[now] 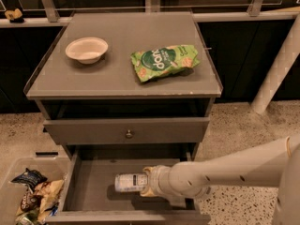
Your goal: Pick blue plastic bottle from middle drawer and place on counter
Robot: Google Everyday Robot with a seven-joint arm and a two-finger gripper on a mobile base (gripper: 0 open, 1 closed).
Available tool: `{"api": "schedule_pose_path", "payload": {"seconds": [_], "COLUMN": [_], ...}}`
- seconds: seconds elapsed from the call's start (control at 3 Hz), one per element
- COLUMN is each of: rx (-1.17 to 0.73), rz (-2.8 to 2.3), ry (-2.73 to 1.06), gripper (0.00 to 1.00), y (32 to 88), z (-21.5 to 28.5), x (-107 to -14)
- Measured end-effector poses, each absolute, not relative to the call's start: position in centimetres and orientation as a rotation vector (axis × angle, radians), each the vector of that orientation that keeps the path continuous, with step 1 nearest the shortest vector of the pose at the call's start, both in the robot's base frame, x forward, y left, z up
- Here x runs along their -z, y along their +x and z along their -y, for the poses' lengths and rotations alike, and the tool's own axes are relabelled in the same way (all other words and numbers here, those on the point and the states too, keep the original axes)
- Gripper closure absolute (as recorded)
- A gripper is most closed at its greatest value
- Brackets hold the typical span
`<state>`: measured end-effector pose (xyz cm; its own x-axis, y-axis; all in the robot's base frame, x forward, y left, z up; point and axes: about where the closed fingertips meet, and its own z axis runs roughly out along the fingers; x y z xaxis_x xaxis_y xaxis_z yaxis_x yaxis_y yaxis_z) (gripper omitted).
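The blue plastic bottle (129, 182) is held on its side above the floor of the open middle drawer (91, 191), its label facing up. My gripper (146, 183) is above the drawer floor at the bottle's right end, right against it, with the pale arm reaching in from the right. The bottle's cap end is hidden behind the gripper. The counter (117, 74) is the grey cabinet top above the drawers.
A white bowl (86, 49) and a green snack bag (164, 62) lie on the counter. The shut upper drawer front with its knob (129, 134) is just above the open drawer. A clear bin (28, 198) of snack bags stands on the floor at left. A white post (276, 74) leans at right.
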<state>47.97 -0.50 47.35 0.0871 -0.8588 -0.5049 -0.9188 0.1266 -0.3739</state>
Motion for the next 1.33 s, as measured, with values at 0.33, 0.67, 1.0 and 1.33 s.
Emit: {"api": "schedule_pose_path", "payload": {"seconds": [0.33, 0.67, 1.0, 1.33], "rx": [-0.071, -0.077, -0.001, 0.134], "rz": [-1.767, -1.768, -1.776, -1.805], "ry": [-1.744, -1.746, -1.715, -1.642], "gripper": [1.0, 1.0, 1.0, 1.0], "y": [46.4, 46.3, 46.0, 44.6], "z": [2.0, 1.9, 3.1, 6.4], "x": [-47.1, -47.0, -49.3, -54.0]}}
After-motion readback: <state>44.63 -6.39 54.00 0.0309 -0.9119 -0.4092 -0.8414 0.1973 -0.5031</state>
